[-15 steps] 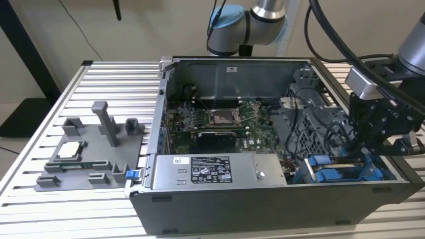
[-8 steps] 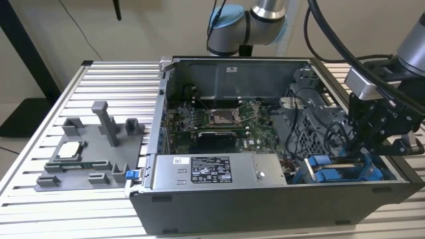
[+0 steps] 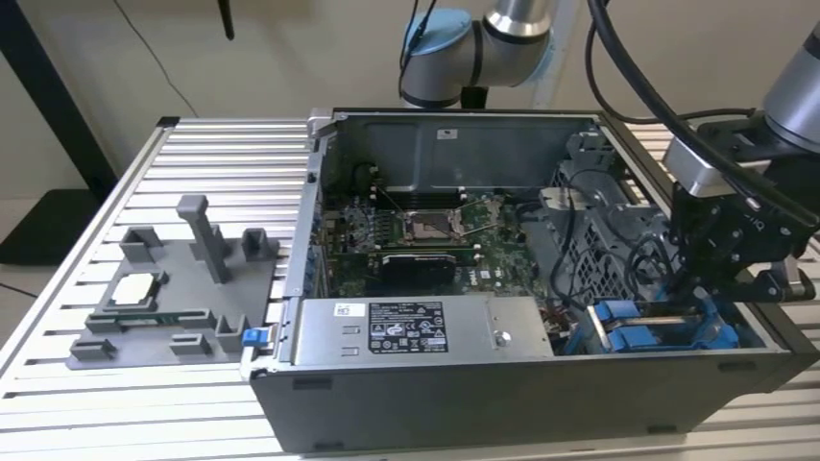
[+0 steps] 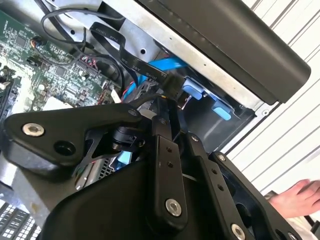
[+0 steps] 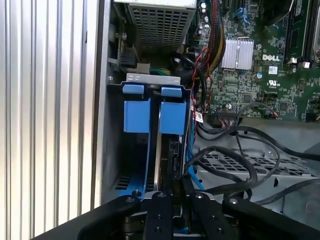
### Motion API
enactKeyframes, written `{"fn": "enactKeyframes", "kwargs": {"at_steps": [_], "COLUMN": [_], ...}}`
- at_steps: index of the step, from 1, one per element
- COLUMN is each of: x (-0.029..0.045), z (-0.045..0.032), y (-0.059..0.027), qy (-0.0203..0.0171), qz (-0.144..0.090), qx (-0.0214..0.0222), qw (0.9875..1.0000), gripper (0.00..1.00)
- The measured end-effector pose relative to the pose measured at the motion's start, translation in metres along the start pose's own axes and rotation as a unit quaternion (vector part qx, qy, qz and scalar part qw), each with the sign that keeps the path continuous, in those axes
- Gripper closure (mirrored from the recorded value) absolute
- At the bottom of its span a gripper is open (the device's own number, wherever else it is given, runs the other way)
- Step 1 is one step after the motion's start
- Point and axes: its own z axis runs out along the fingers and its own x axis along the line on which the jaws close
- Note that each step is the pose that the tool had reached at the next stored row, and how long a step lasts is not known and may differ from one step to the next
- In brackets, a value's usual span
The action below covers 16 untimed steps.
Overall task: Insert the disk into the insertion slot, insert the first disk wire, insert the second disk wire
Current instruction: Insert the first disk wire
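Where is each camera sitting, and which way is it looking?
Exterior view: off the arm, looking down into the open computer case; the arm shows at the exterior view's right.
First wrist view: on the arm, looking into the insertion slot with its blue tabs, past the end effector.
Second wrist view: on the arm, looking past the end effector at black wires and the motherboard.
Both wrist views share the blue tabs.
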Motion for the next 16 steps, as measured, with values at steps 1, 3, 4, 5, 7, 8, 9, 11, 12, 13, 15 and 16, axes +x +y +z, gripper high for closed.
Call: {"fn": "enactKeyframes", "kwargs": {"at_steps": [1, 3, 4, 5, 7, 8, 9, 11, 12, 13, 15, 16], "x": [0.0, 0.0, 0.0, 0.0, 0.0001, 0.0001, 0.0001, 0.0001, 0.0, 0.0001, -0.0001, -0.0001], "z": [0.0002, 0.001, 0.0013, 0.002, 0.0033, 0.004, 0.0048, 0.0053, 0.0052, 0.0044, 0.0, -0.0012], "y": [0.0001, 0.0001, 0.0001, 0.0001, 0.0002, 0.0002, 0.0002, 0.0002, 0.0003, 0.0007, 0.0012, 0.0015], "qy": [0.0001, 0.0001, 0.0001, 0.0, 0.0003, 0.0006, 0.0008, 0.0004, -0.0006, -0.0021, -0.0027, -0.0031], "qz": [0.0, 0.0, 0.0, 0.0, 0.0, 0.0, 0.0, 0.0, 0.0, 0.001, 0.002, 0.002], "qx": [0.0, 0.0, 0.0, 0.0, 0.0, 0.0, 0.0, 0.0, 0.0001, 0.0001, 0.0001, 0.0002], "qw": [1.0, 1.0, 1.0, 1.0, 1.0, 1.0, 1.0, 1.0, 1.0, 1.0, 1.0, 1.0], "gripper": [1.0, 1.0, 1.0, 1.0, 1.0, 1.0, 1.0, 1.0, 1.0, 1.0, 0.0, 0.0]}}
